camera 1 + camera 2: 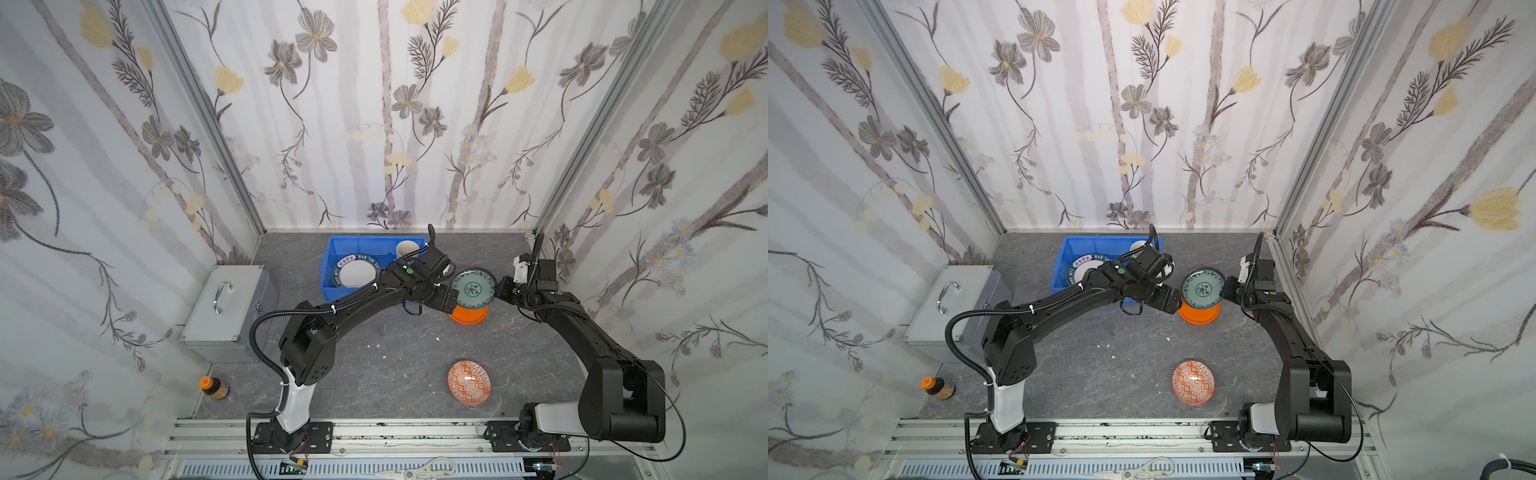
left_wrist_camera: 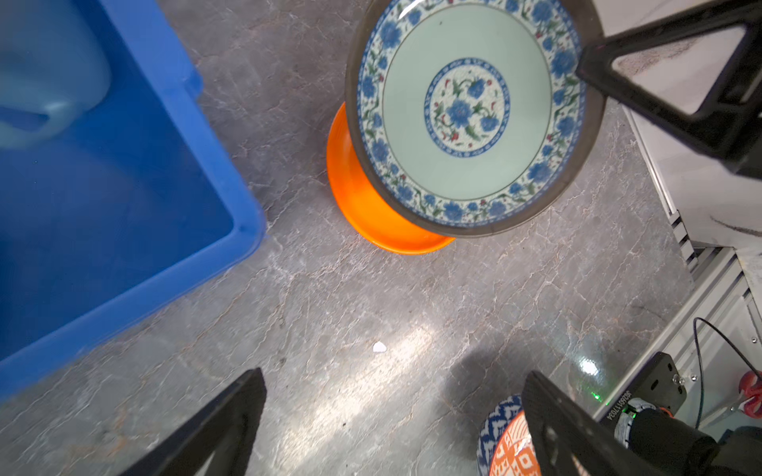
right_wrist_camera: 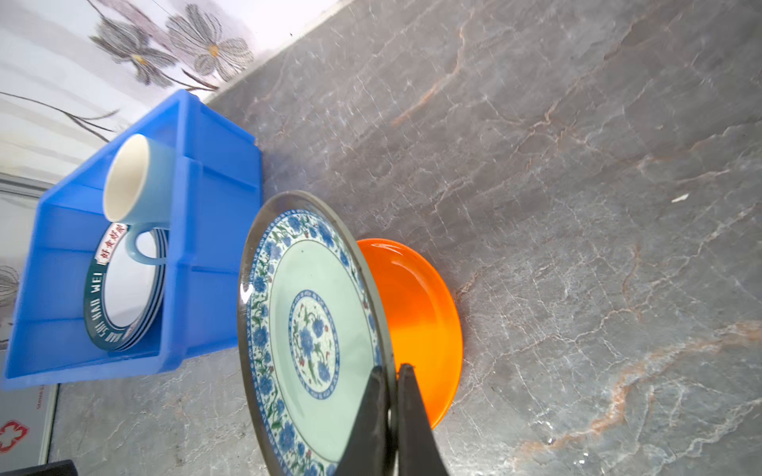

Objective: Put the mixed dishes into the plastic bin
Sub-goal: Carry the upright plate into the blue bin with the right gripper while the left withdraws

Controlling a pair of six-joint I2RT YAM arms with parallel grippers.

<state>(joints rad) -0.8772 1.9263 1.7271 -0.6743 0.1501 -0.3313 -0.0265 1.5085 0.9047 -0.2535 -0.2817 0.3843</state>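
A teal patterned plate (image 1: 473, 289) (image 1: 1203, 289) (image 2: 470, 115) hangs tilted just above a plain orange plate (image 1: 467, 314) (image 3: 420, 321) that lies on the table. My right gripper (image 3: 389, 371) (image 1: 500, 289) is shut on the teal plate's rim. My left gripper (image 2: 393, 373) (image 1: 449, 301) stands open and empty beside that plate, between it and the blue plastic bin (image 1: 361, 245) (image 3: 206, 206). Inside the bin are green lettered plates (image 1: 357, 272) (image 3: 123, 288) and a light-blue mug (image 1: 406, 249) (image 3: 140, 177). An orange patterned bowl (image 1: 469, 382) (image 2: 511, 449) sits near the front.
A grey metal case (image 1: 230, 307) with a handle stands left of the bin. A small orange-capped bottle (image 1: 213, 387) stands at the front left. White crumbs (image 1: 376, 345) dot the grey marbled table. Papered walls close in on three sides.
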